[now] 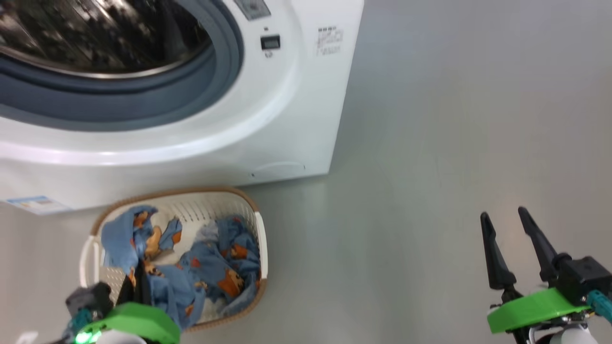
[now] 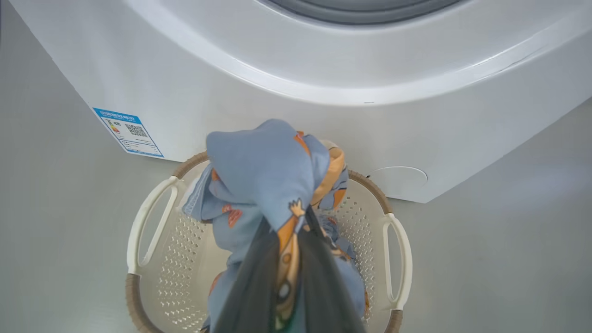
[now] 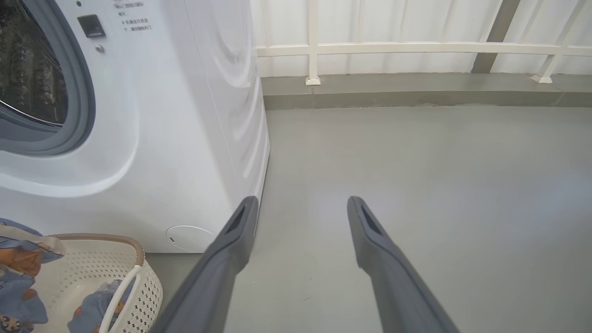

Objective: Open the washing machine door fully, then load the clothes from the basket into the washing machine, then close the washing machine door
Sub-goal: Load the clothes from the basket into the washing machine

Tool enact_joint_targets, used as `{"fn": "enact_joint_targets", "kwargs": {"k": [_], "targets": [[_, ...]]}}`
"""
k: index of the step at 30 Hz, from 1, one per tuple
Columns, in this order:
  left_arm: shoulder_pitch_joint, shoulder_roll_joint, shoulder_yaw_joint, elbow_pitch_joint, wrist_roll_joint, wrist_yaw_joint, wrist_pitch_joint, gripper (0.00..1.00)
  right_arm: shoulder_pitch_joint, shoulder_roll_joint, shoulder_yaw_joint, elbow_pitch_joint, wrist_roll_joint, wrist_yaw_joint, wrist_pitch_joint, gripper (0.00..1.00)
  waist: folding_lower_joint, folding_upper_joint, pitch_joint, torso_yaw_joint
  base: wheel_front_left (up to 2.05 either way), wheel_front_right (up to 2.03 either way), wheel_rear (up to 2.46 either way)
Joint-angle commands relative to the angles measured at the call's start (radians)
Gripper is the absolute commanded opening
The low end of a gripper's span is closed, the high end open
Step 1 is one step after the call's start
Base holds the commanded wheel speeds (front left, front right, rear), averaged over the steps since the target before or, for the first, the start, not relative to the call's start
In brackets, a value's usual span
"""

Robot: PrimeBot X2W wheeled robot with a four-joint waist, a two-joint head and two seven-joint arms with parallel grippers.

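Grey floor point(image 1: 454, 143) takes the whole 3 o'clock half of the head view, bare around the right arm. The washing machine point(image 1: 296, 119) sits at 10–11 o'clock, white body, its front corner pointing toward 6. Its port is uncovered: grey-blue gasket point(image 1: 143, 100) rings the steel drum point(image 1: 95, 33), dark inside. In the right wrist view a white railing point(image 3: 416, 48) runs along the far wall at 12–1 o'clock. The basket point(image 1: 201, 210) stands on the floor at 7 o'clock, just in front of the machine's base, brown rim near the front panel; can't tell if they touch. The clothes point(image 1: 215, 267) lie in it, blue with orange print, mostly toward the 4 o'clock side of the basket, one piece pulled up at its 9 o'clock side. Left tool point(image 2: 296, 231) is over the basket, closed tight on a fold of that piece; the fabric bunches above the fingertips and the rest trails down into the basket. Right tool point(image 1: 502, 212) is at 4–5 o'clock, well apart from basket and machine, jaws spread wide, holding nothing, above bare floor. Blue energy sticker point(image 2: 128, 132) is at 10 o'clock in the left wrist view, low on the front panel. Round cover point(image 2: 397, 182) is at 3 o'clock there, just beside the basket rim.
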State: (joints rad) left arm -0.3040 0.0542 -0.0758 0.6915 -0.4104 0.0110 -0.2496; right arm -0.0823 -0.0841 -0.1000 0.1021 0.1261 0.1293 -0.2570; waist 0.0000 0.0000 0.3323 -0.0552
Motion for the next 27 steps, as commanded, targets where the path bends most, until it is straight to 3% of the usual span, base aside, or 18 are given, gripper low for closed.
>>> {"fn": "enact_joint_targets", "kwargs": {"k": [1,14,27], "targets": [[0.049,0.013,0.035,-0.063,0.014,0.015,-0.012,0.0,0.028,-0.002,0.024,-0.017,0.002,0.001,-0.005,1.0,0.0,0.0,-0.108,0.022,0.0,0.0,0.0],[0.297,-0.001,0.014,-0.326,0.08,0.055,-0.012,0.0,0.146,-0.013,0.008,0.003,-0.019,0.001,-0.005,1.0,0.0,0.0,-0.29,0.043,0.0,0.0,0.0],[0.402,-0.003,-0.008,-0.45,0.102,0.072,-0.012,0.0,0.193,-0.016,-0.003,0.011,-0.027,0.001,-0.005,1.0,0.0,0.0,-0.371,0.077,0.0,0.0,0.0]]}}
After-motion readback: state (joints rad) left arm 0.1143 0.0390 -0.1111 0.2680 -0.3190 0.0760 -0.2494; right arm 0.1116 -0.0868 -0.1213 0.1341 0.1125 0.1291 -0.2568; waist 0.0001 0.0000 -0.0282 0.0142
